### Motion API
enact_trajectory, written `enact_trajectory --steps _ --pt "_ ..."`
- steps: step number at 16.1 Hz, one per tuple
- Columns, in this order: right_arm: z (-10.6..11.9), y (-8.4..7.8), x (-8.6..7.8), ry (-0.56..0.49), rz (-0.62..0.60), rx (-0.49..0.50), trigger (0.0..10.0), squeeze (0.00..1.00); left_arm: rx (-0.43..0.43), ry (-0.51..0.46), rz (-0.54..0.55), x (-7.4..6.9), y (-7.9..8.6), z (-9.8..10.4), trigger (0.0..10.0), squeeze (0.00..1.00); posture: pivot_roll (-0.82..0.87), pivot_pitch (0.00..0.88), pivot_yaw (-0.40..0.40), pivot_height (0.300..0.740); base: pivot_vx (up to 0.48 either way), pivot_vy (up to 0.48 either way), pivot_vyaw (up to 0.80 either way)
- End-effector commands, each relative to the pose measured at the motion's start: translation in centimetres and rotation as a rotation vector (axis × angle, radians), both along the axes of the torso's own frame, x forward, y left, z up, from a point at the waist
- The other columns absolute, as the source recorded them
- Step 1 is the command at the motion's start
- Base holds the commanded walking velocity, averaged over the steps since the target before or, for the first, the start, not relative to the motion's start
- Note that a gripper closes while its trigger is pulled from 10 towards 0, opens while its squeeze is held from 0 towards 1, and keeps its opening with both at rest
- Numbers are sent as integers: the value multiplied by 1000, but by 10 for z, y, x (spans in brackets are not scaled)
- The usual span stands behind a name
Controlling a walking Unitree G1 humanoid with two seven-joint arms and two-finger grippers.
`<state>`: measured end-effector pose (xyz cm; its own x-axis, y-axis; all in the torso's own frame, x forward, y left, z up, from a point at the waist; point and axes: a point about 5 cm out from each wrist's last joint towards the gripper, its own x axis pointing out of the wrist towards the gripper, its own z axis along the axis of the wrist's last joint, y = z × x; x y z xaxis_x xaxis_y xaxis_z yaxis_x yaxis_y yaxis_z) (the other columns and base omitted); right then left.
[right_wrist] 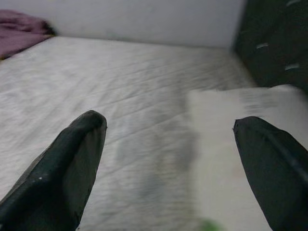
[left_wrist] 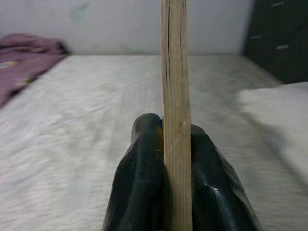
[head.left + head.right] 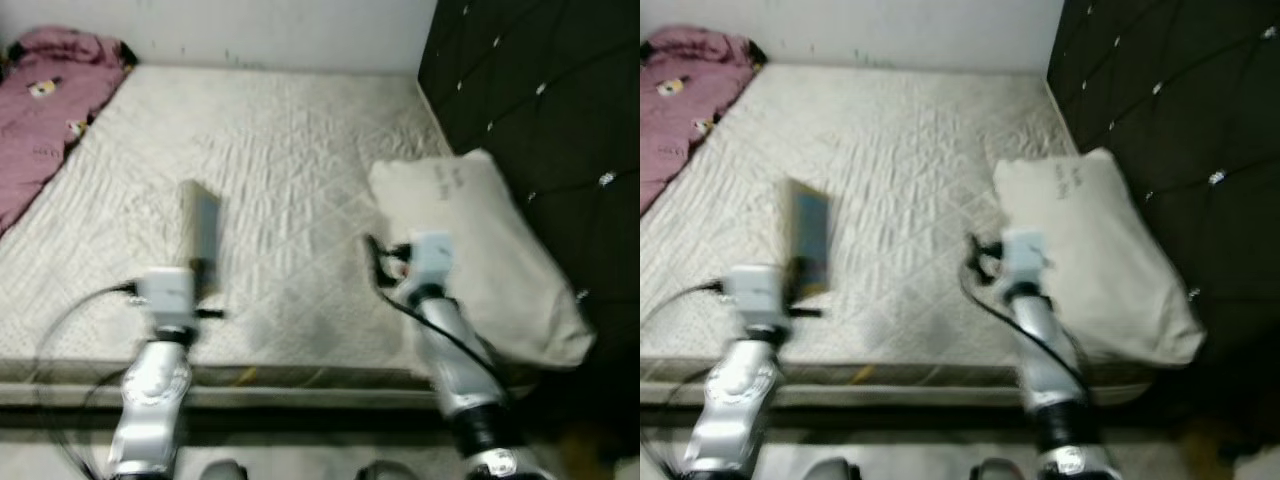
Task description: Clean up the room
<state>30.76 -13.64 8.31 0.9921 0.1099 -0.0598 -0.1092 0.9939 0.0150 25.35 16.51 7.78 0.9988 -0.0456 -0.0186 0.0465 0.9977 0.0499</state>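
My left gripper (image 3: 204, 277) is shut on a thin flat book (image 3: 200, 228), held upright over the near left part of the white quilted mattress (image 3: 280, 140). The left wrist view has the book (image 2: 175, 86) edge-on, its tan page edge pinched between the two black fingers (image 2: 144, 168). My right gripper (image 3: 384, 256) is open well above the mattress, at the near left corner of a cream pillow (image 3: 480, 250). In the right wrist view its fingers (image 1: 72, 159) stand wide apart with nothing between them, and the pillow (image 1: 231, 144) lies ahead of them.
A pink blanket (image 3: 40, 110) is bunched at the far left of the bed. A black tufted headboard (image 3: 540, 90) rises along the right side behind the pillow. A white wall (image 3: 280, 30) closes the far end. The mattress's near edge (image 3: 300, 378) runs below my arms.
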Motion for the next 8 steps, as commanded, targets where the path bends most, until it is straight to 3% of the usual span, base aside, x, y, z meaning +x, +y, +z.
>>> enact_trajectory --steps 1,6,7,8 --pt "3 10 2 -8 26 13 10000 0 25 -52 33 3 11 11 10000 0 -60 12 -14 740 0 -349 0" --pt "5 10 4 -13 24 10 10000 0 34 -67 48 7 12 15 10000 0 -61 5 -15 740 0 0 0" --pt "5 10 4 -14 24 9 10000 0 57 -63 60 8 12 15 10000 0 -61 4 -16 740 0 0 0" --pt "5 10 4 -16 25 9 10000 0 157 -31 160 9 18 14 10000 0 -60 3 -17 740 0 0 0"
